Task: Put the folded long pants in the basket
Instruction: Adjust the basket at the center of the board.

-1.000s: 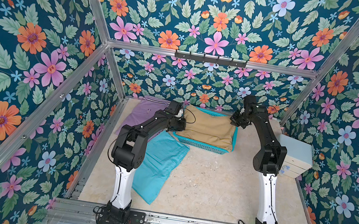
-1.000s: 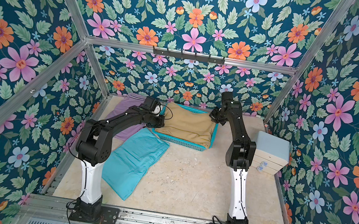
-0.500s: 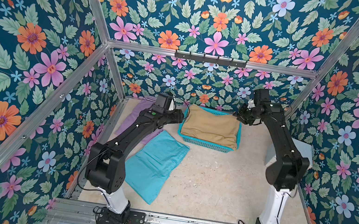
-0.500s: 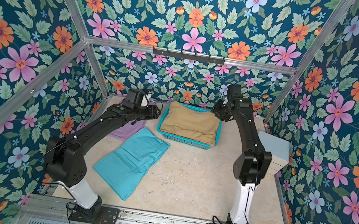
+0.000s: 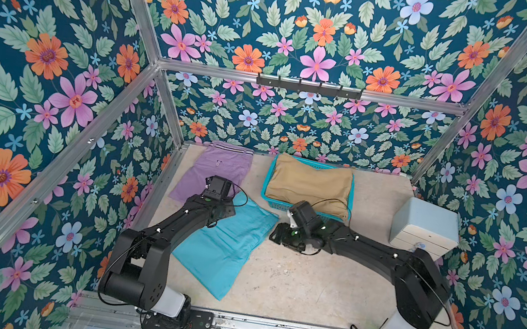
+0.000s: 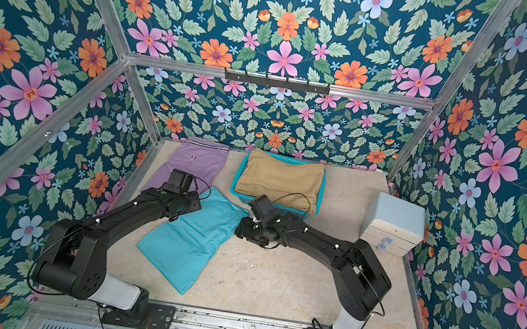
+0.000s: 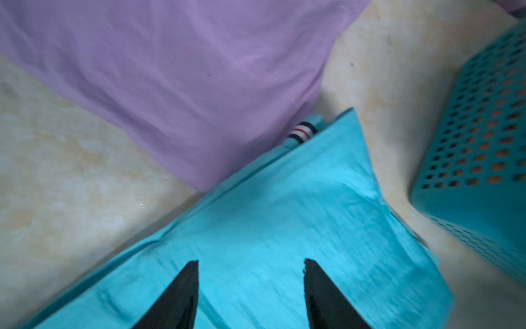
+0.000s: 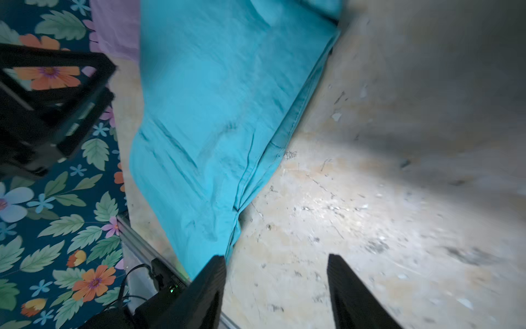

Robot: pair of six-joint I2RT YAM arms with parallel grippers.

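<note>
Hovering spread and empty, left claw [image 7: 250,261] has the turquoise pants [image 7: 284,213] directly beneath; right claw [image 8: 276,255], also spread, sits just beside their edge.

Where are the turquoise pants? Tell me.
In both top views the turquoise pants lie left of centre, against the lilac pants, near the basket.

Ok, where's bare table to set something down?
Widest free patch: front middle, between the turquoise pants and the right arm, down to the front rail. A narrower strip between basket and drawer box. Crowded back left: lilac pants, turquoise pants.
</note>
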